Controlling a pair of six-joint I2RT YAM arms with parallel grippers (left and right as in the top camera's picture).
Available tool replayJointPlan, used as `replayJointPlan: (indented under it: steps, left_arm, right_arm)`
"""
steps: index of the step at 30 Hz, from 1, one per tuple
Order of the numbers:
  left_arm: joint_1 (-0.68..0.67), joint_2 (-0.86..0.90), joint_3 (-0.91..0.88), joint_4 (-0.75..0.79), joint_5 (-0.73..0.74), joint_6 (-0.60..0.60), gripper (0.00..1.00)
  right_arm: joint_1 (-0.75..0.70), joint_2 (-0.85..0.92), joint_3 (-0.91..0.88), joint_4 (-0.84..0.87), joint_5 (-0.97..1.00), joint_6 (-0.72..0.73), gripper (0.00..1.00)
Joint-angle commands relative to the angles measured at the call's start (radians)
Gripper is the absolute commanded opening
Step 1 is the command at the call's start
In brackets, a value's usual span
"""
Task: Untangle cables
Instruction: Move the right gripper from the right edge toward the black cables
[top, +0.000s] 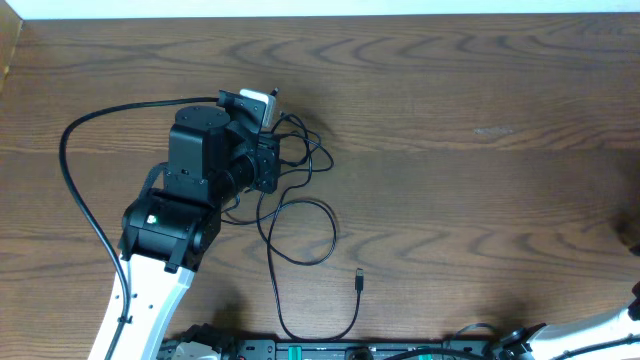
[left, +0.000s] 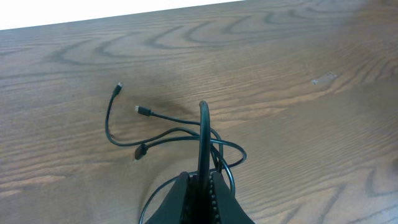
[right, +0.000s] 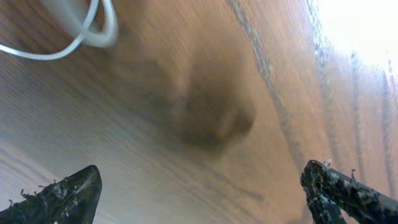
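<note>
Thin black cables (top: 312, 158) lie bunched just right of my left gripper (top: 272, 160), and one strand runs down in a loop (top: 330, 232) towards the front edge and ends in a small plug (top: 359, 281). In the left wrist view the left gripper (left: 202, 183) is shut on one black cable (left: 203, 134) that stands up out of the jaws. The rest of the bunch (left: 163, 134) lies beyond on the wood, with loose plug ends (left: 118, 87) to the left. My right gripper (right: 205, 190) is open over bare wood, with nothing between its fingers (right: 65, 193).
The wooden table (top: 480, 120) stretches far to the right and back. A white cord (right: 87, 34) loops at the top left of the right wrist view. The right arm (top: 612, 325) shows only at the overhead's lower right corner. The left arm's thick black cable (top: 75, 170) arcs at the left.
</note>
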Motion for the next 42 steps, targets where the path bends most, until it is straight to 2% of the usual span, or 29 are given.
replayJointPlan:
  steps: [1,4,6,11,14,16,23,26,28,31,36,39,42]
  left_arm:
    - [-0.003,-0.002,0.002,0.0,0.016,0.031,0.08]
    - [-0.003,-0.002,0.002,0.0,0.016,0.031,0.08]
    - [-0.003,-0.002,0.002,0.0,0.016,0.031,0.08]
    - [-0.003,-0.002,0.002,0.0,0.016,0.03,0.08]
    - [-0.003,-0.002,0.002,0.0,0.015,0.031,0.08]
    - [-0.003,-0.002,0.002,0.0,0.016,0.031,0.08]
    - [-0.003,-0.001,0.002,0.0,0.015,0.031,0.08]
    - [-0.003,0.001,0.002,0.0,0.015,0.031,0.08]
    - [-0.003,0.005,0.002,0.0,0.015,0.031,0.08]
    - [-0.003,0.018,0.002,0.0,0.015,0.043,0.08]
    - [-0.003,0.043,0.002,0.0,0.015,0.063,0.08]
    - [-0.003,0.056,0.002,0.001,0.013,0.158,0.08]
    - [-0.002,0.058,0.002,0.018,-0.095,0.23,0.08]
  right_arm:
    - [0.011,-0.01,0.012,0.032,-0.127,-0.098,0.99]
    - [0.03,-0.01,0.012,0.028,-0.168,-0.192,0.99]
    - [0.048,-0.01,0.012,-0.011,-0.167,-0.2,0.99]
    - [0.097,-0.01,0.011,-0.126,-0.159,-0.112,0.91]
    - [0.13,-0.01,0.011,-0.179,-0.112,-0.071,0.8]
    - [0.16,-0.01,0.011,-0.214,-0.037,-0.063,0.73]
    - [0.294,-0.01,0.007,-0.377,0.388,0.154,0.76]
    - [0.349,-0.01,-0.003,-0.373,0.455,0.151,0.74]
    - [0.397,-0.01,-0.009,-0.332,0.469,0.061,0.74]
    - [0.489,-0.01,-0.01,-0.209,0.435,-0.261,0.72]
    - [0.651,-0.01,-0.01,-0.026,0.286,-0.62,0.74]
    - [0.768,-0.01,-0.01,0.084,0.204,-0.807,0.75]
    - [0.888,-0.01,-0.01,0.153,0.153,-0.98,0.75]
